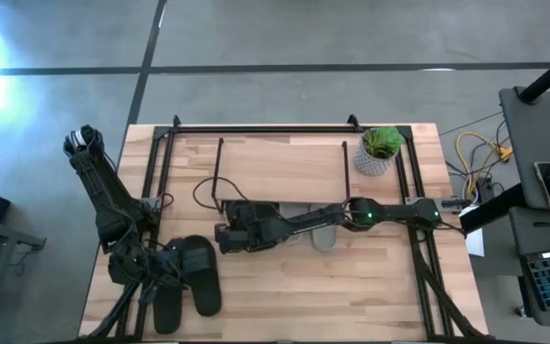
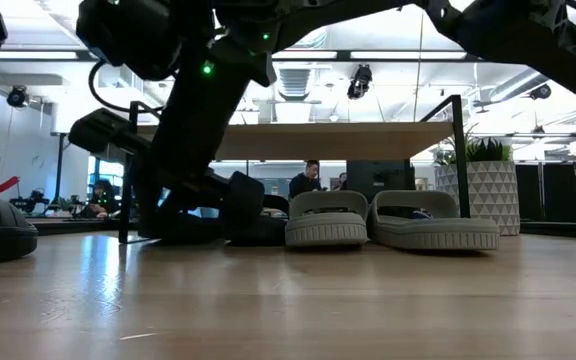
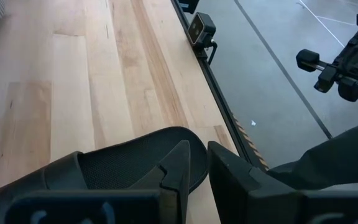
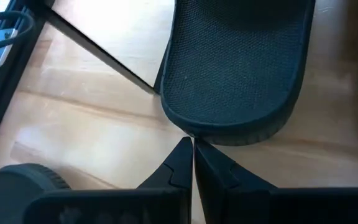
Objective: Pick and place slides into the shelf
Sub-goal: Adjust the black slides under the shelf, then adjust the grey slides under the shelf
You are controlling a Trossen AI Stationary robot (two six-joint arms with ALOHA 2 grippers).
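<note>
Right gripper closed at the heel of a dark slide under the shelf

In the high view the right gripper points to 12 o'clock, fingers pressed together and holding nothing — the dark slide lies straight ahead of them, touching the tips, long axis in line with the reach. The shelf stands at 12 o'clock; the pale grey slides sit just beside. The left gripper, at 8 o'clock, hovers over a black slide — its mate lies alongside.

hidden: grey slides under right arm | black slide cut off
</note>
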